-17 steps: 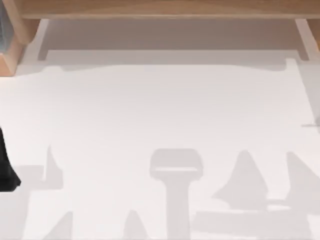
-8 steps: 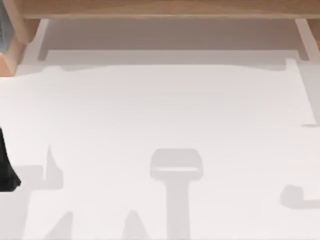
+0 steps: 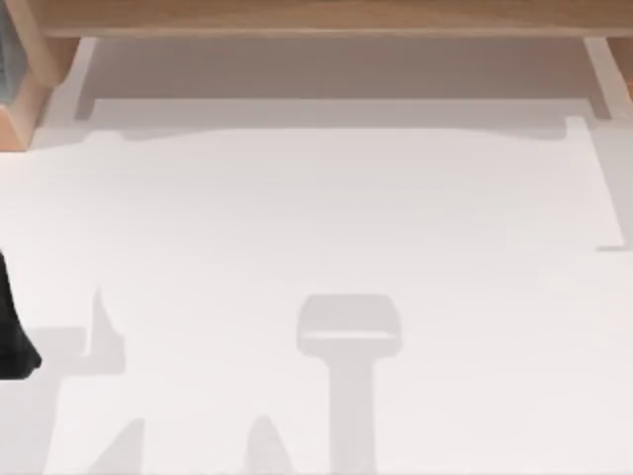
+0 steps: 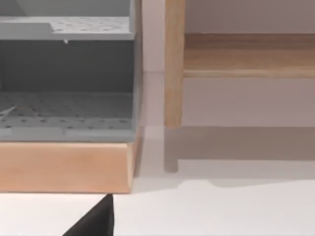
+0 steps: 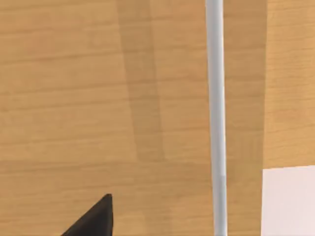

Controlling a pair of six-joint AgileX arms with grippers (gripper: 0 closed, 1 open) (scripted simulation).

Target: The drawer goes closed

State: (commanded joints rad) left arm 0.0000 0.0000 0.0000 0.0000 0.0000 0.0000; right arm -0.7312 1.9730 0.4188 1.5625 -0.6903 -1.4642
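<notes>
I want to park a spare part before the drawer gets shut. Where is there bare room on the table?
The white table is bare from the wooden shelf's shadow at the far edge across the middle to the near edge. The far left corner is tighter, by the wooden frame and grey shelf unit.

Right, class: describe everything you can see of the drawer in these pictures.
What shows of the drawer seems to be light wood with a long pale grey handle, in the right wrist view. Its inside can't be seen, and no gripper touches it. A dark arm part sits at the table's left edge, well away.
</notes>
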